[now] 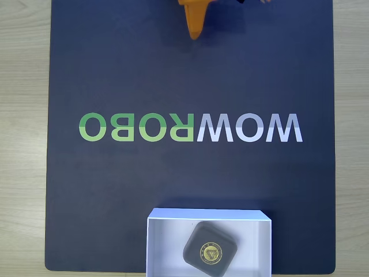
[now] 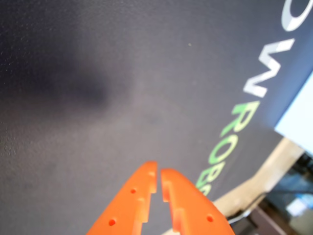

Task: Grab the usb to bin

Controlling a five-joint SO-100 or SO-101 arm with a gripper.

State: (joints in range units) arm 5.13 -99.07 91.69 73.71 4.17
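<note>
Orange end effector [image 2: 158,177] is right up against the lens in the wrist view, poking in from the bottom edge. Its two fingers are pressed together at the tips with just a thin slit between them, so it's clenched with nothing in it. Below it is bare dark mat [image 2: 98,98], a soft shadow smudged across the upper left, and the green and white lettering [image 2: 239,127] running up the right side, pretty blurry.

Fixed view looks straight down. Same end effector [image 1: 196,36] shows at the top edge, just its orange tip pointing down onto the mat [image 1: 115,190], well apart from everything else. The big WOWROBO logo [image 1: 190,127] reads upside down across the middle, green on the left half and pale grey on the right.

Down at the bottom edge sits the bin [image 1: 167,242], a shallow white box, partly cut off by the frame. The usb [image 1: 211,251] is lying flat inside it, a dark grey rounded-square case turned at a bit of an angle, with the round yellow emblem facing up. It's roughly in the middle of the bin, a little toward the right, not touching the side walls as far as I can tell.

Light wood table [image 1: 23,115] shows around the mat on both sides.
</note>
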